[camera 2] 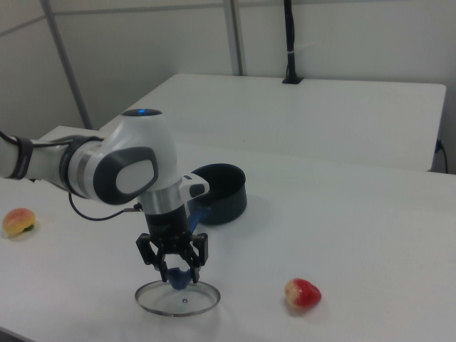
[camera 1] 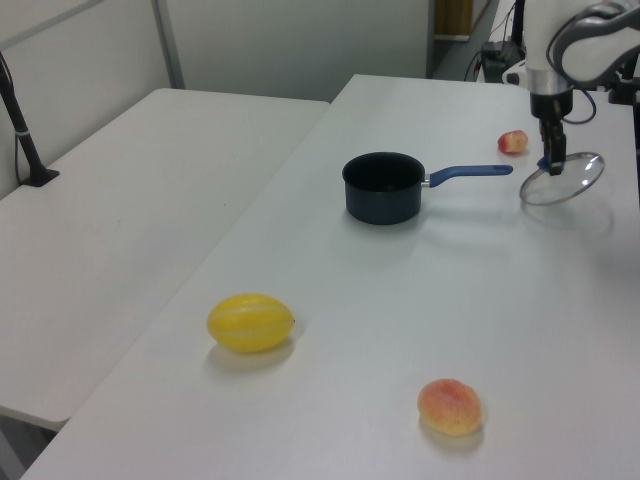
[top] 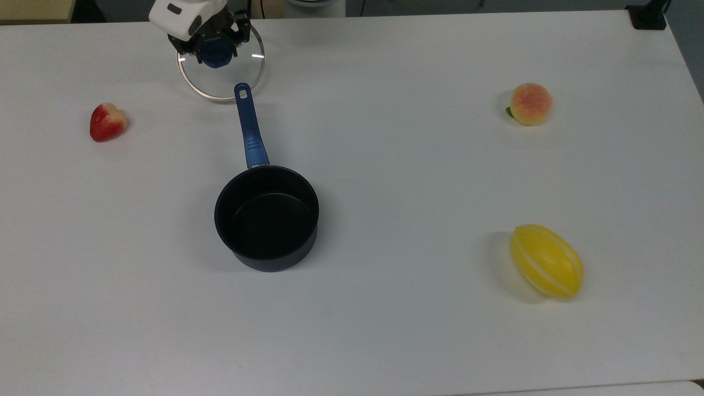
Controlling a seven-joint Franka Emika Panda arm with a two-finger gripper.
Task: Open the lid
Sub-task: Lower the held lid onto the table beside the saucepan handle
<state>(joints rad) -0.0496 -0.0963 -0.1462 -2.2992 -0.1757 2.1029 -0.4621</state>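
Lid point(camera 2: 178, 298) hangs under end effector point(camera 2: 175, 276), knob clamped between fingers.

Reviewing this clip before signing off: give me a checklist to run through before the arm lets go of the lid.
1. Lid off the saucepan: ok, the pan stands open.
2. Gripper shut on the lid's knob: ok.
3. Lid flat on the table: not ok; it is still held tilted above the table.
4. Lid clear of the pan handle: not ok; in the top view the rim meets the handle's tip.
5. Strawberry away from the lid: ok.
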